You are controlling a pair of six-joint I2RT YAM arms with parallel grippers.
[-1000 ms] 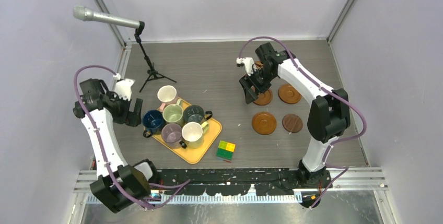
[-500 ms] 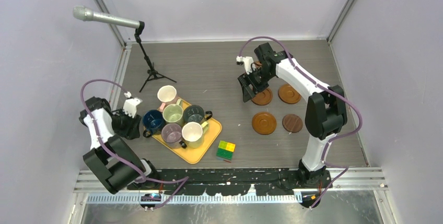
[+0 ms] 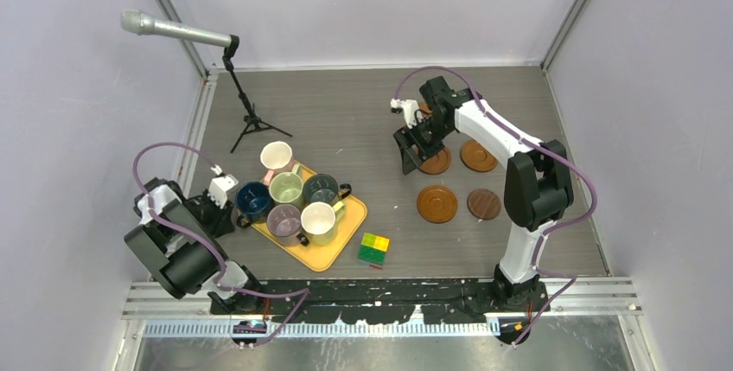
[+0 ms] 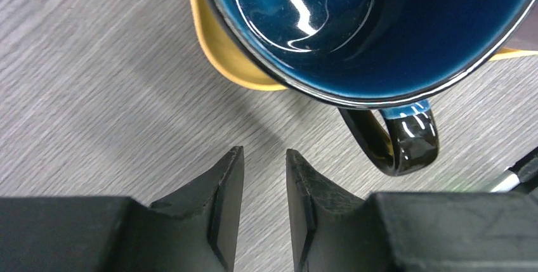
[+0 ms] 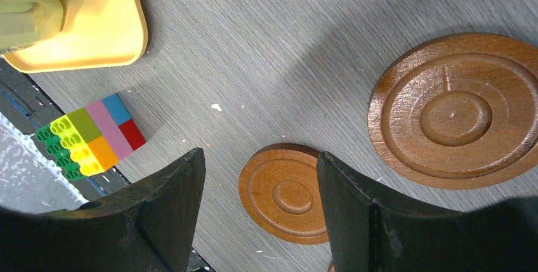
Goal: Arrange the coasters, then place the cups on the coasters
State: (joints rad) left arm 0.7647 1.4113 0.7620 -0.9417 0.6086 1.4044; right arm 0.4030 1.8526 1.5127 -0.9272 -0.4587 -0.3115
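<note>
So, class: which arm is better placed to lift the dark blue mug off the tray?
Left. The left gripper sits beside the dark blue mug; the right gripper hovers over the coasters, far from the tray.

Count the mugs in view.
6, all on the tray: white-pink farthest; dark blue, light green, grey-green mid-row; mauve, cream nearest. None looks hidden.

mic stand [image 3: 251, 120]: far left | orange tray [image 3: 350, 218]: centre-left | coloured block [image 3: 373, 249]: near tray corner
</note>
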